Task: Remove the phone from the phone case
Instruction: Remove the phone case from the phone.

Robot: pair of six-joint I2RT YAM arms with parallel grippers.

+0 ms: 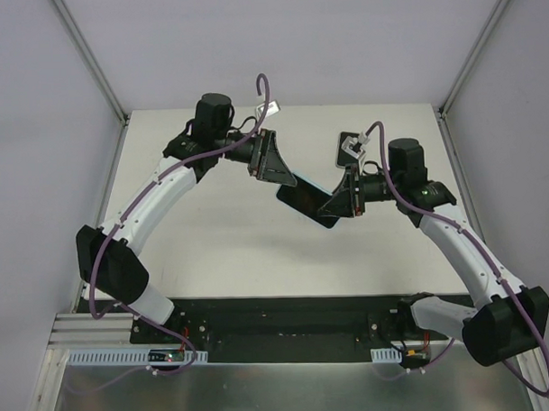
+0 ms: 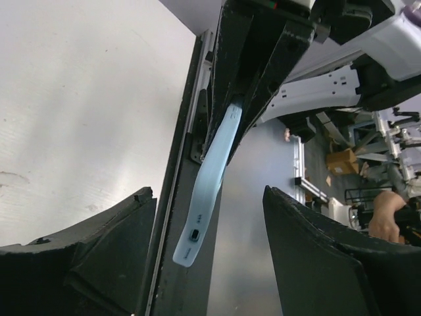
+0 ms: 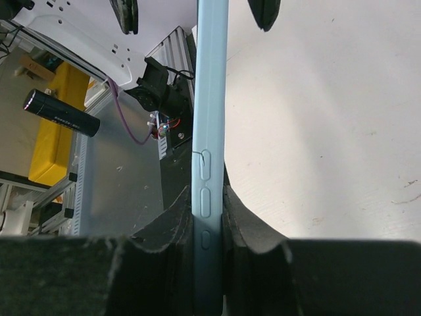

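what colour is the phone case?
The phone case is pale blue; clearest in the right wrist view, pinched by the right gripper.

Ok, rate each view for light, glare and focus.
Top external: even, soft light, only faint shadows on the table, all sharp. Left wrist: the table is bright and nearly washed out, the left fingers are near-black and soft, the phone case reads clearly. Right wrist: the case edge and its buttons are crisp, the right fingers are dark with little detail.
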